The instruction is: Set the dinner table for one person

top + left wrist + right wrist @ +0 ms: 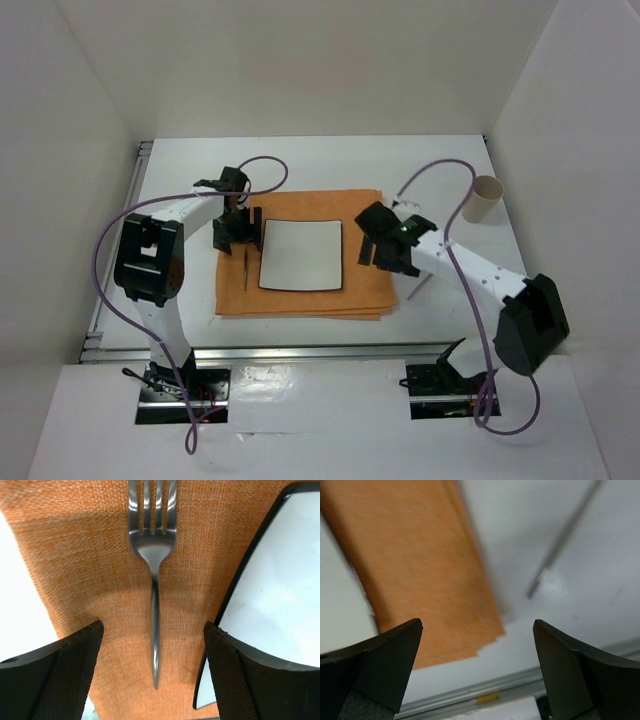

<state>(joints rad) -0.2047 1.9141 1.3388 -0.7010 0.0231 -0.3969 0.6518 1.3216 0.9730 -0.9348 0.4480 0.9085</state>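
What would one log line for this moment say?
left hand: open above fork | fork: lying on placemat, left of plate | right hand: open, holding nothing

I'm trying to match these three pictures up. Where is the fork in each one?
Top external: the fork lies left of the plate, on the left side of the picture.
Left wrist: the fork runs down the centre of the picture, tines at the top.
Right wrist: not in it.
Shared landmark: the orange placemat, visible in all three views.
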